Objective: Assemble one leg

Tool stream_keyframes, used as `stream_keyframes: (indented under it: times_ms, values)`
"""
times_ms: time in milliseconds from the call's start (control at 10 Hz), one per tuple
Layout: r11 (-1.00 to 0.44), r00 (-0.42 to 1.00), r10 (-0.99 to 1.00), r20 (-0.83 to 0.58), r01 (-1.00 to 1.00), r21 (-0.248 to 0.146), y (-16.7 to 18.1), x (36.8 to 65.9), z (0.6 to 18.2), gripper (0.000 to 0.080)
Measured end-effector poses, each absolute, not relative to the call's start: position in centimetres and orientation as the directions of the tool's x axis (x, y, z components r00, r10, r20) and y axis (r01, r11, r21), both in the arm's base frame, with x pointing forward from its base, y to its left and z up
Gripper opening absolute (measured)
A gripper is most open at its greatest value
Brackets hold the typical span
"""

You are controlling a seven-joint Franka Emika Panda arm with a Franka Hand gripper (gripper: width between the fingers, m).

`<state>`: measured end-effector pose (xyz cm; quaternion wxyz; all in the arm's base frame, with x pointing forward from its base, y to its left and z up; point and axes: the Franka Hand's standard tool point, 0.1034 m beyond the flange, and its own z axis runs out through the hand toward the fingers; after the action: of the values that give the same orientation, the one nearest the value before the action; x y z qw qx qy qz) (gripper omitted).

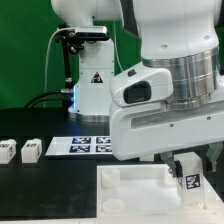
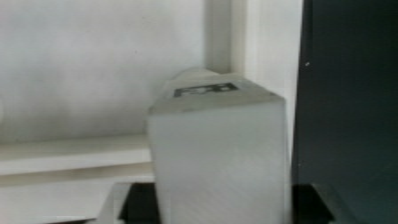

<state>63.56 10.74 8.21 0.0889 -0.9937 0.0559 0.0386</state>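
My gripper [image 1: 187, 166] is shut on a white leg [image 1: 190, 181] with a black-and-white tag on its side. It holds the leg upright at the exterior view's right end of the large white panel [image 1: 125, 188]. In the wrist view the leg [image 2: 217, 140] fills the middle between the two black fingers [image 2: 143, 203], with the gripper [image 2: 217, 208] closed on it and the white panel [image 2: 71, 100] behind. I cannot tell whether the leg's lower end touches the panel. Two more legs [image 1: 30, 150] lie on the black table at the exterior view's left.
The marker board [image 1: 85, 146] lies on the table behind the panel. A camera on a black stand [image 1: 85, 60] rises at the back. The arm's bulky white body [image 1: 170, 90] fills the exterior view's right.
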Motion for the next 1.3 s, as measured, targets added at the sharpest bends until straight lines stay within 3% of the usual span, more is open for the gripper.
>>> stream_keyframes:
  times_ms: [200, 500, 600, 900, 1100, 1300]
  values:
    - [-0.908, 0.916, -0.378, -0.132, -0.395, -0.141, 10.4, 63.7, 8.0, 0.0291]
    - [-0.681, 0.692, -0.691, -0.207, -0.72, -0.135, 9.3, 64.1, 7.8, 0.0292]
    - [-0.555, 0.561, -0.796, -0.226, -0.826, -0.096, 9.4, 63.9, 7.8, 0.0292]
    - [-0.291, 0.283, -0.928, -0.243, -0.957, -0.005, 10.0, 63.5, 7.9, 0.0294]
    - [-0.16, 0.148, -0.959, -0.242, -0.987, 0.033, 10.0, 63.5, 7.9, 0.0294]
    - [-0.182, 0.17, -0.955, -0.243, -0.983, 0.027, 10.0, 63.5, 7.9, 0.0294]
